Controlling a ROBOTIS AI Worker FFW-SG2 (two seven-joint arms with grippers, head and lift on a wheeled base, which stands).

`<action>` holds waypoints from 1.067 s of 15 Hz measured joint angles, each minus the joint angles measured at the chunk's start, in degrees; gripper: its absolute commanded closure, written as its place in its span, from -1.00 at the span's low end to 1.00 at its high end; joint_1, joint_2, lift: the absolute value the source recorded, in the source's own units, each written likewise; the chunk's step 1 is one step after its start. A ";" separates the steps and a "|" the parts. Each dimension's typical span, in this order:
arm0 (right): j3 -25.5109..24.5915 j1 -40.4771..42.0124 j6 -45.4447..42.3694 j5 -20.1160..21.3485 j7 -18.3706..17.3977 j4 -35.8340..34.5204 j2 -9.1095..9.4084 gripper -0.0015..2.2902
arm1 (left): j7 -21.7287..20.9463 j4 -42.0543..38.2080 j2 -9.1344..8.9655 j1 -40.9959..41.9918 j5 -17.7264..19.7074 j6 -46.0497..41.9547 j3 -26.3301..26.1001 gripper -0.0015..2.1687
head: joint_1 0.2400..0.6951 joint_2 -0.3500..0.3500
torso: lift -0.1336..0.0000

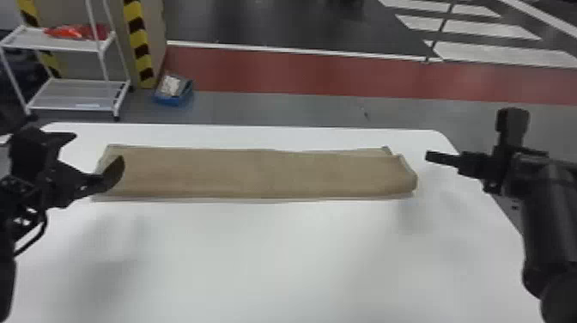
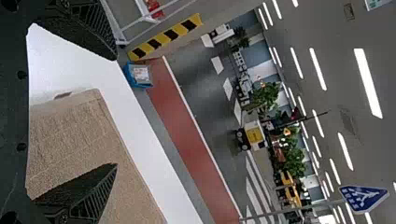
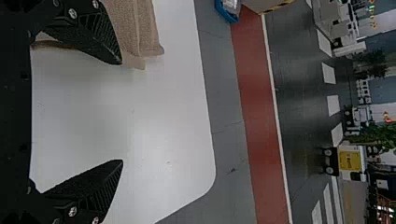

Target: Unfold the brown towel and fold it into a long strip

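- Head view: The brown towel (image 1: 257,174) lies flat across the white worktop (image 1: 292,257) in a long, thin strip. It is open from end to end, and I think the folding is just about done. What may be left is a little tidying. At the right end the layers do not line up: a small corner pokes out at the far side, and the end looks round and puffy. A thin, pale edge peeks out along the near side. The worktop looks smooth and a bit shiny.

- Left wrist view: The left hand (image 2: 116,112) has its fingers wide apart, at the left end of the brown towel. One finger is over the cloth, but I can't tell if it touches. The cloth looks rough and fuzzy, with a faint line across it. The black fingers have ridges like a comb.

- Right wrist view: The right hand (image 3: 122,112) has its fingers apart too, with nothing held between them. It is near the right end of the brown towel, where the edges look thick and soft and stick out unevenly, like little steps.
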 measured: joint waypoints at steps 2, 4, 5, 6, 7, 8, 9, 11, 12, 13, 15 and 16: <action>-0.51 -0.07 -0.63 -1.62 -1.02 0.16 0.20 -0.87 | -0.06 0.00 -0.14 0.40 0.47 -0.07 0.00 -0.94 | 0.93 -0.48 | -0.85; -0.55 -0.69 -1.78 -2.11 -2.04 1.31 0.35 -0.86 | -0.22 0.00 -0.28 0.78 0.55 -0.12 -0.08 -0.93 | 0.93 -0.49 | -0.85; -0.56 -0.94 -2.55 -2.29 -2.09 2.04 0.35 -0.86 | -0.31 0.03 -0.33 0.89 0.56 -0.14 -0.13 -0.93 | 0.93 -0.48 | -0.85; -0.56 -1.15 -3.32 -2.48 -2.15 2.89 0.35 -0.86 | -0.42 0.10 -0.37 0.94 0.56 -0.14 -0.19 -0.93 | 0.93 -0.48 | -0.85; -0.56 -1.35 -3.96 -2.51 -2.85 3.79 0.35 -0.86 | -0.47 0.18 -0.38 0.97 0.56 -0.12 -0.32 -0.93 | 0.95 -0.48 | -0.85; -0.52 -1.53 -4.41 -2.37 -3.45 4.54 0.34 -0.86 | -0.47 0.24 -0.38 1.01 0.56 -0.10 -0.43 -0.93 | 0.95 -0.48 | -0.85; -0.45 -1.78 -4.89 -2.24 -3.77 5.46 0.29 -0.85 | -0.46 0.34 -0.38 1.03 0.56 -0.09 -0.54 -0.93 | 0.96 -0.48 | -0.85; -0.26 -2.04 -5.94 -2.13 -4.04 6.94 0.26 -0.83 | -0.36 0.70 -0.37 1.01 0.57 -0.32 -0.67 -0.93 | 0.98 -0.48 | -0.85; -0.05 -2.10 -6.43 -2.11 -4.07 7.50 0.32 -0.83 | -0.27 0.86 -0.37 1.00 0.62 -0.47 -0.78 -0.93 | 0.99 -0.47 | -0.85; 0.15 -2.10 -6.66 -2.08 -4.07 7.88 0.49 -0.81 | -0.21 0.98 -0.37 0.98 0.70 -0.61 -0.95 -0.93 | 0.99 -0.47 | -0.85; 0.42 -2.11 -6.75 -2.03 -4.09 8.55 0.69 -0.79 | -0.17 1.05 -0.38 0.88 0.95 -0.73 -1.40 -0.93 | 1.00 -0.46 | -0.85; 0.49 -2.13 -6.75 -2.02 -4.09 8.83 0.74 -0.75 | -0.14 1.09 -0.40 0.81 1.08 -0.75 -1.61 -0.93 | 1.00 -0.46 | -0.85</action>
